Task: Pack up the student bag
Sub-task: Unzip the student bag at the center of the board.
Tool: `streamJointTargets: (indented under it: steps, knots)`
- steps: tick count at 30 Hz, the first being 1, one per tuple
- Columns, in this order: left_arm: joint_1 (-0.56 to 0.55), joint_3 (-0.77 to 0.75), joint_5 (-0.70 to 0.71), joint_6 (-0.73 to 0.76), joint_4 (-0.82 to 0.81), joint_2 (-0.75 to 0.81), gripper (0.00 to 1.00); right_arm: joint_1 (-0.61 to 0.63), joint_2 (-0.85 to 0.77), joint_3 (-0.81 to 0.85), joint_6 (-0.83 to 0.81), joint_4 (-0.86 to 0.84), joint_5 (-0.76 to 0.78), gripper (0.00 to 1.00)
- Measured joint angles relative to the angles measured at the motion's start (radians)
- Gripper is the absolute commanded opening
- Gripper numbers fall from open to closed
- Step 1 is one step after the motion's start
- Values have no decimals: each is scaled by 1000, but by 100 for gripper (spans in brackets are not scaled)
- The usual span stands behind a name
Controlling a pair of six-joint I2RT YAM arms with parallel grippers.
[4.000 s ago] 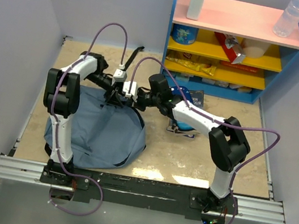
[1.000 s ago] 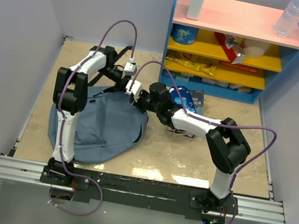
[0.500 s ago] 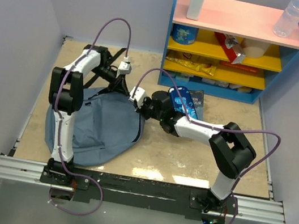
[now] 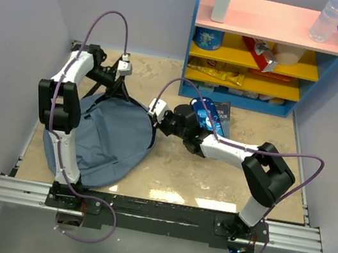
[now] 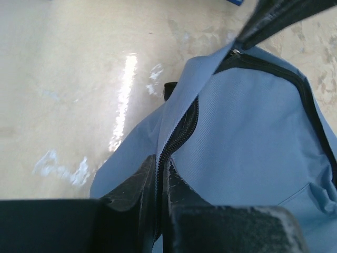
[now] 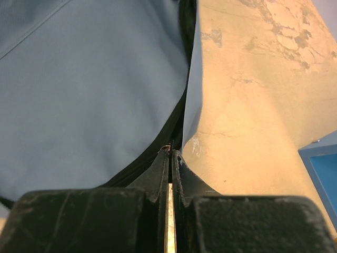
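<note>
Blue bag (image 4: 105, 138), left gripper (image 5: 159, 163) closed tight on zip edge at its tips, right gripper (image 6: 170, 154) pinching fabric rim

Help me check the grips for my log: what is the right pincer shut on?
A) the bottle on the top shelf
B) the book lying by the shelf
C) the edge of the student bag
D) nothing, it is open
C: in the right wrist view the right pincer has its fingers pressed together on the blue fabric edge of the student bag.
</note>
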State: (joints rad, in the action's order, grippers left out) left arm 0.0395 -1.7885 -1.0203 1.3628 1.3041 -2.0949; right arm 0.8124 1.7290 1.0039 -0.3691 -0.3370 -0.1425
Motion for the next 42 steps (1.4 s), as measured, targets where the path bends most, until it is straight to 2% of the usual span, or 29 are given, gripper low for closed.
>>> streamJointTargets:
  steps: [3,7,13,17,23,30,34,38,40,42]
  knots:
    - [39,-66,-1,-100,-25,-11,0,0,3,0,3,0,13,0]
    - [94,-107,-5,-282,-148,-11,0,-3,5,1,6,1,46,0]
    - [114,-30,28,-559,-359,18,0,-7,5,2,13,1,58,0]
    - [107,-5,59,-699,-438,38,0,-7,3,-10,17,-10,74,0]
    - [107,61,129,-853,-547,80,0,-7,-31,-40,24,-23,81,0]
    - [114,188,205,-945,-638,158,0,-7,-61,-39,36,-13,79,0]
    - [130,198,172,-974,-644,182,59,-6,-55,-14,40,5,100,0]
    - [154,124,96,-859,-529,182,72,-10,-39,11,47,39,108,0]
    - [158,80,42,-765,-461,182,82,-10,-27,12,47,47,106,0]
    - [153,58,-21,-649,-394,187,87,-11,-20,12,47,50,97,0]
